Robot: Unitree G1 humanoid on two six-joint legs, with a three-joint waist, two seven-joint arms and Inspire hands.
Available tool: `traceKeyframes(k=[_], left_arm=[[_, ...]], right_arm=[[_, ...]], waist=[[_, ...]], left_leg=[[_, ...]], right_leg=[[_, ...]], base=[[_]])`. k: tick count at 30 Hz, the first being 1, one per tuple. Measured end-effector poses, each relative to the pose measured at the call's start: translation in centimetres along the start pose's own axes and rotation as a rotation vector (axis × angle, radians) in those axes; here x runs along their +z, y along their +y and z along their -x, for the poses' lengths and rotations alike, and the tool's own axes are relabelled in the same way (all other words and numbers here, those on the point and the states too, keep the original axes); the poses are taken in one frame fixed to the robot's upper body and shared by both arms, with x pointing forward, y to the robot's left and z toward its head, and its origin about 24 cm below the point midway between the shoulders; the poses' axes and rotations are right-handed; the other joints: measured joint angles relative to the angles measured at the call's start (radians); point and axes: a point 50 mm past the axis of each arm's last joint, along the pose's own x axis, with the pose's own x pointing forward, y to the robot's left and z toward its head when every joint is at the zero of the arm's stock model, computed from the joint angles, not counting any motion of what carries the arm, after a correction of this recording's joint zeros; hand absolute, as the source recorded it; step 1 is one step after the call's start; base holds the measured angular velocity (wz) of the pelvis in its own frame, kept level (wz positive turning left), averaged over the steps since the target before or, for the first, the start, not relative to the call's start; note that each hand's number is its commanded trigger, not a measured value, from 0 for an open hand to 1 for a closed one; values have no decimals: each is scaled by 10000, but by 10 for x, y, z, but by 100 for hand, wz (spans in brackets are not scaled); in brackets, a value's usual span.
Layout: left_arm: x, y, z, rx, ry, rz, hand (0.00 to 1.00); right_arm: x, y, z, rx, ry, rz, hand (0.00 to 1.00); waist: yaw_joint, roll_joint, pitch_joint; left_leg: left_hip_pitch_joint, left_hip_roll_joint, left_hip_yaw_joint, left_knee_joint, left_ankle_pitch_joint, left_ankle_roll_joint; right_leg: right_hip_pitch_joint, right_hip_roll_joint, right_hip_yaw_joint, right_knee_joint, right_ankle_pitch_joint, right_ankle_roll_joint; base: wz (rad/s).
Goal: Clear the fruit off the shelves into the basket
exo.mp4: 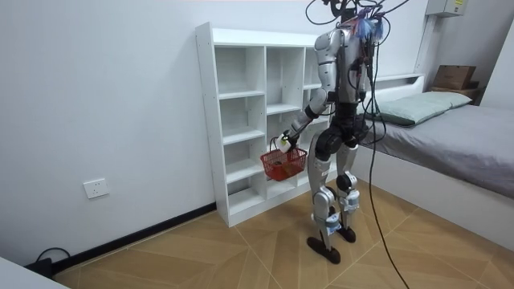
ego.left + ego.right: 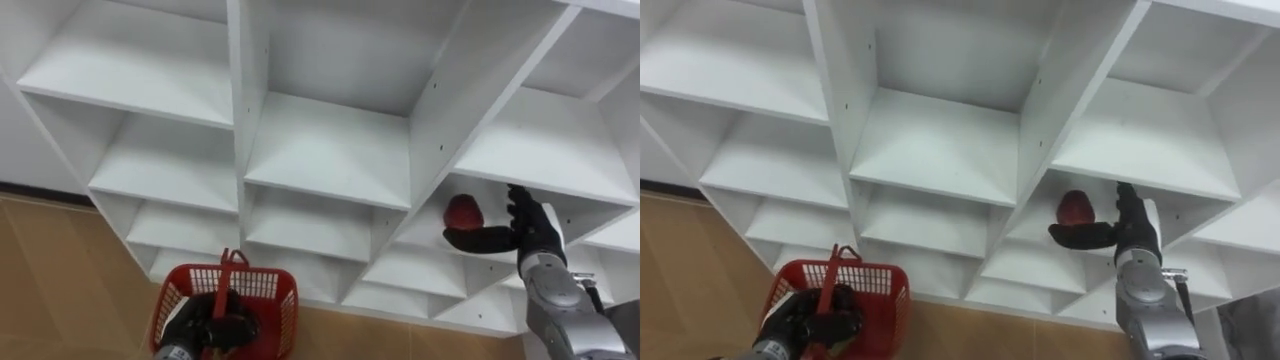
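A red fruit (image 2: 463, 211) lies on a shelf in the right column of the white closet (image 2: 330, 150). My right hand (image 2: 532, 232) is in that compartment, open, just right of the fruit. Its fingers point up and its thumb (image 2: 478, 238) stretches out below and in front of the fruit. Low on the left, my left hand (image 2: 212, 325) is shut on the handle of a red plastic basket (image 2: 270, 292), which hangs in front of the lower shelves. The hand hides what lies in the basket. The basket (image 1: 283, 164) also shows in the room view.
The other closet compartments (image 2: 325, 60) look bare. Wooden floor (image 2: 60, 280) runs below the closet. In the room view I stand close before the closet (image 1: 241, 120), with a bed (image 1: 450, 132) on the room view's right and a white wall (image 1: 104, 104) on its left.
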Motion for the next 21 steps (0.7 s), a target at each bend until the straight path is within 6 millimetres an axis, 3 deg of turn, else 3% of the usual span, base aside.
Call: traceKeyframes(k=[7,12,21], left_arm=[[-3,-2,-1,-81,133,39,100],[-9,-2,-1,-348,363,-17,100],[-14,-4,-1,-555,631,-58,100]], right_arm=[[-6,-3,-1,57,343,-12,0],[-13,-23,-4,-1411,758,-254,0],[-8,-26,-11,-2329,805,-70,0]], waist=[[58,67,38],[273,122,50],[443,251,130]], left_leg=[[-103,-9,-108,152,-7,-9],[-539,-37,-245,354,-4,-6],[-746,-85,-267,494,-15,15]], right_leg=[[7,-15,-128,29,2,-3],[-365,-133,-254,196,3,-6],[-533,-152,-306,341,-2,1]], base=[[4],[7],[1]])
